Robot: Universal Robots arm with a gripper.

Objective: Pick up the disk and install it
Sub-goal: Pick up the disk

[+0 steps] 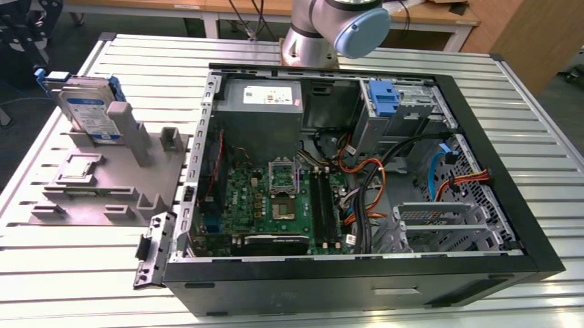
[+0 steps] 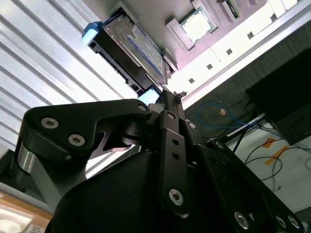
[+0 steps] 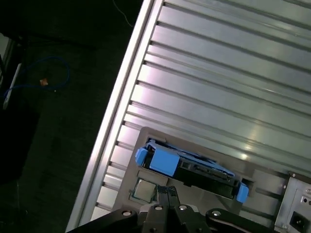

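Upright at the worktop's corner [image 1: 137, 55] stands the blue-framed grey metal disk [image 1: 89, 109], base hidden. The cropped black gripper [image 3: 167, 191] is closed, empty.

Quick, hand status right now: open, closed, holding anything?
Hand: closed, holding nothing; the disk stands in the grey fixture, apart from the hand.
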